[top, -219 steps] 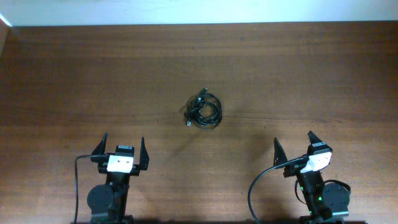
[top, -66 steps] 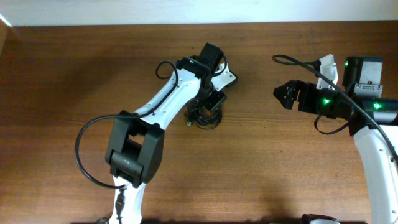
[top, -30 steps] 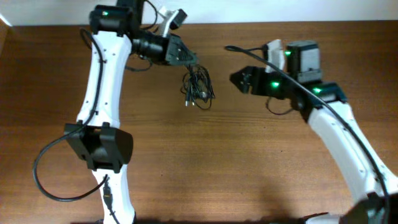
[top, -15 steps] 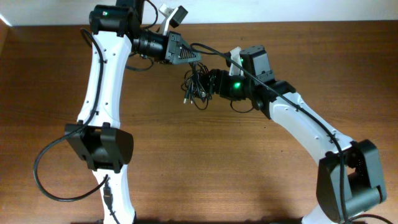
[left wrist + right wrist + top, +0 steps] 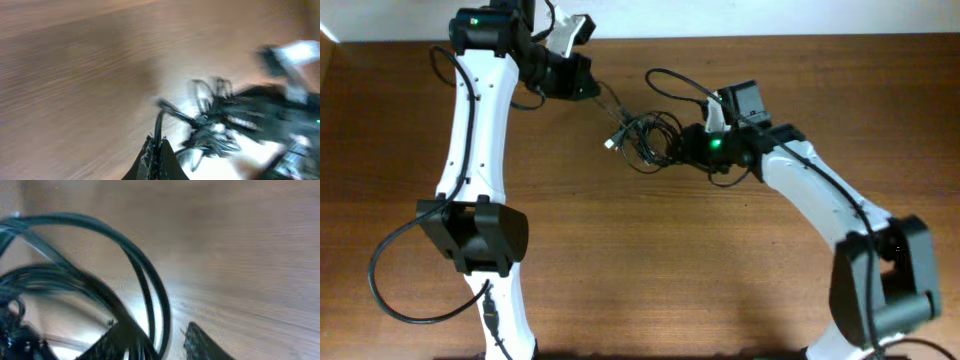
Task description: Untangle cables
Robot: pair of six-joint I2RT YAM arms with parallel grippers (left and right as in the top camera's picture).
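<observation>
Cables hang in one black knot above the bench, toward its far side and roughly midway between the two arms. We see the left gripper up and to the left of the knot, joined to it by a thin line of cable. From the left wrist camera, its fingers meet in a point and a single strand rises out of that point toward the tangle, so we read this gripper as clenched on the cables, though the picture is blurred. The right gripper sits at the right edge of the knot, touching it or just beside it. In the right wrist view thick loops sweep across and run down between two dark fingertips. The blur is heavy, and we cannot tell whether these are pinching the loops or standing apart around them.
</observation>
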